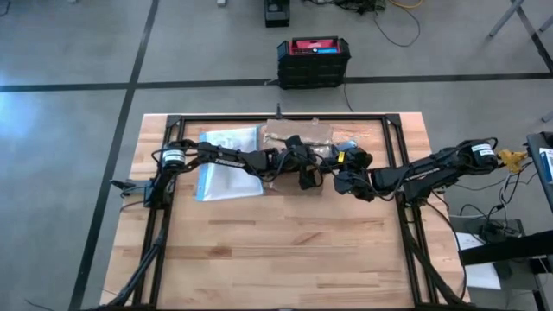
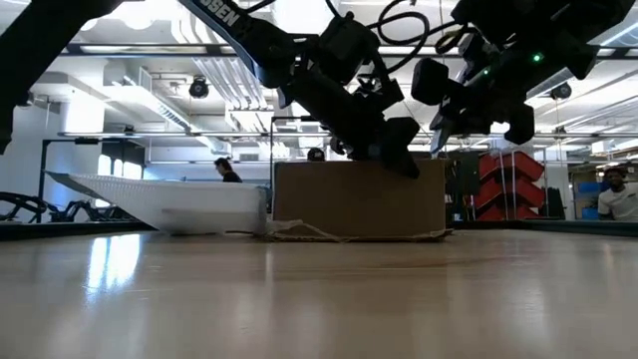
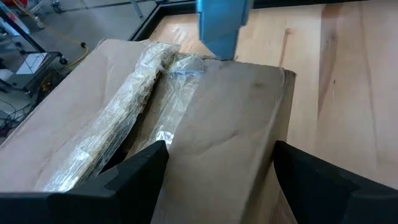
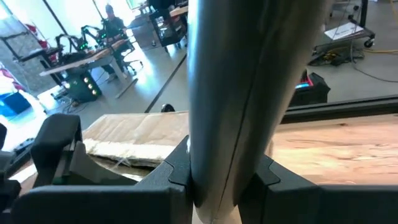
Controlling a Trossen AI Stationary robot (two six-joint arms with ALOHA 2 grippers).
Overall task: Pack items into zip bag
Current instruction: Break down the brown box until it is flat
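Setting: robotics lab or workshop, open-plan and industrial. Evidence, high view: butcher-block wooden table (image 1: pixel 285 250) inside a black metal frame (image 1: pixel 397 186), standing on a grey concrete floor (image 1: pixel 69 52) marked with dark tape lines; black equipment case with a red top (image 1: pixel 313 59) behind the table; loose cables (image 1: pixel 393 22) on the floor. Evidence, low view: exposed ceiling with white ducts and pipes (image 2: pixel 214 75), strip lighting, stacked red bins (image 2: pixel 513 179), a person (image 2: pixel 227 171) at a distant workstation, another person (image 2: pixel 618 194) at the far right. Evidence, right wrist view: further desks carrying another robot arm rig (image 4: pixel 93 37), a wheeled cart (image 4: pixel 348 28).
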